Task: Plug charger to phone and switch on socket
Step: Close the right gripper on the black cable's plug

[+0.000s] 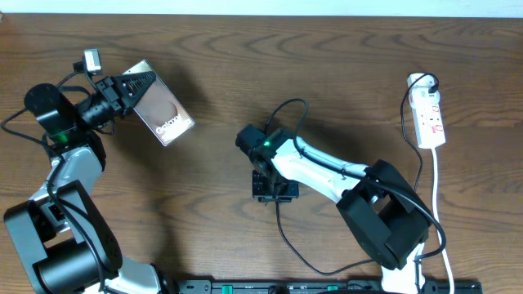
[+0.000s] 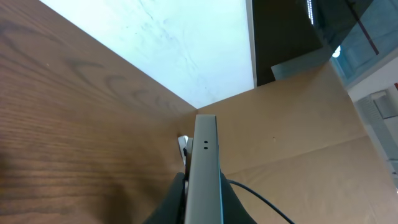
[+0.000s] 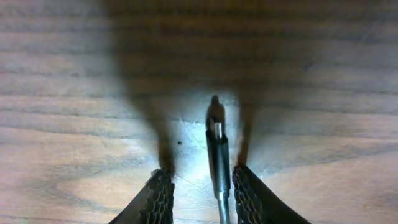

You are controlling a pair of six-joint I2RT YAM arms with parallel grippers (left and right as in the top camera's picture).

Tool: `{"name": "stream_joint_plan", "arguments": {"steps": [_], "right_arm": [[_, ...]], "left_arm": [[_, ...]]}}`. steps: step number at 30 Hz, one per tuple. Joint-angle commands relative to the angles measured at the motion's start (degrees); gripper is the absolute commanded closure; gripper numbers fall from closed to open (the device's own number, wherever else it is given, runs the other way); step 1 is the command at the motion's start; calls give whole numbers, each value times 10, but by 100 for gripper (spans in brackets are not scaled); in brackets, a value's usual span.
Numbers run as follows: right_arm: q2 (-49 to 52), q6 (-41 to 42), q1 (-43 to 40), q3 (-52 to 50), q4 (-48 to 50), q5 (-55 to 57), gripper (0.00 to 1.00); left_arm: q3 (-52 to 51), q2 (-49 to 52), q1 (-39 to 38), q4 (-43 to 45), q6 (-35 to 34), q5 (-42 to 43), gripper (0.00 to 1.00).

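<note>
You see the charger tip, slim and black with a metal end, on the wood at lower centre, between the right gripper's parted jaws. At upper left, the left gripper clamps the phone.

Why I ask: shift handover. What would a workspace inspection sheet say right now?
Surface: wood-grain table.
Job's things: phone held at top left by left gripper; charger tip lying on table; socket at far right, black plug at its top end.
Clutter: nothing seen.
Grippers: left gripper shut on phone; right gripper open, fingers straddling charger tip.
Cables: charger's thin lead loops along the near edge toward socket; white cord runs from socket to near edge.
Surroundings: white panel and cardboard beyond table.
</note>
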Motion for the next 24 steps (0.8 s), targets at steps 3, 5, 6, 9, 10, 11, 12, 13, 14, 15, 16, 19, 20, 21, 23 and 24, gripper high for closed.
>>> {"name": "stream_joint_plan", "arguments": {"steps": [3,5,6,9,10,11,12,13,14,15,16,19,20,21,23,24], "right_arm": [[11,6,-10,1,5,10,70],[11,6,-10,1,5,12,70],[11,6,-10,1,5,12,71],[11,6,-10,1,4,12,77],[11,6,-9,1,3,11,81],[11,6,-9,1,3,12,82],[11,6,-9,1,3,11,84],[11,6,-9,1,3,11,86],[11,6,-9,1,3,11,89],[11,6,-9,1,3,11,93],[11,6,-9,1,3,11,97],[11,6,-10,1,3,8,99],[11,2,-11,1,3,3,99],[11,-6,-14,1,4,-6,99],[10,-25,-22,3,5,-33,99],[10,-34,-26,4,5,-48,99]], "left_arm": [[0,0,1,5,7,12,93],[0,0,1,5,7,12,92],[0,0,1,5,7,12,92],[0,0,1,5,7,12,93],[0,0,1,5,7,12,93],[0,0,1,5,7,12,92],[0,0,1,5,7,12,92],[0,0,1,5,7,12,93],[0,0,1,5,7,12,93],[0,0,1,5,7,12,93],[0,0,1,5,7,12,93],[0,0,1,5,7,12,92],[0,0,1,5,7,12,93],[0,0,1,5,7,12,92],[0,0,1,5,7,12,93],[0,0,1,5,7,12,92]]}}
